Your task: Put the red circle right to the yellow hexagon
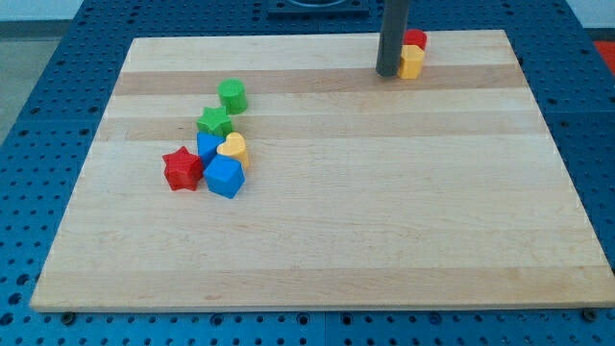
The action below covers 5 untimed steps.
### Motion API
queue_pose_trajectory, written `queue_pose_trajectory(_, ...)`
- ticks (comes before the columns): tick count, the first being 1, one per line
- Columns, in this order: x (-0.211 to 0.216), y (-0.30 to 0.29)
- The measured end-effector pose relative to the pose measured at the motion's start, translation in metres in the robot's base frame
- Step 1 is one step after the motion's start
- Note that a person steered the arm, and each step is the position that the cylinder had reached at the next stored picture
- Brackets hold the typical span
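From the one camera, the rod's tip (388,74) stood on the wooden board (317,231) near its top edge, bare and holding nothing, touching or just left of the yellow hexagon (411,63), with the red circle (415,39) pressed against the hexagon's far side, toward the view's top. Both looked like small, light, stiff blocks that would slide easily and might spin or slip off if nudged off-centre, so I judged the circle needed a push square through its middle, from its upper-left side. The green, blue, yellow and red cluster (213,154) sat well apart at the view's left.
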<state>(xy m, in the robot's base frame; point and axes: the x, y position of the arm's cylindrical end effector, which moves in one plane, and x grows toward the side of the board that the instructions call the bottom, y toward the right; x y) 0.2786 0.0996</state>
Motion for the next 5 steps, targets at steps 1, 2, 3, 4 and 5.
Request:
queue_pose_trajectory(1, 0.0, -0.003)
queue_pose_trajectory(2, -0.018, -0.013)
queue_pose_trajectory(3, -0.032, 0.004)
queue_pose_trajectory(4, -0.033, 0.005)
queue_pose_trajectory(5, -0.042, 0.02)
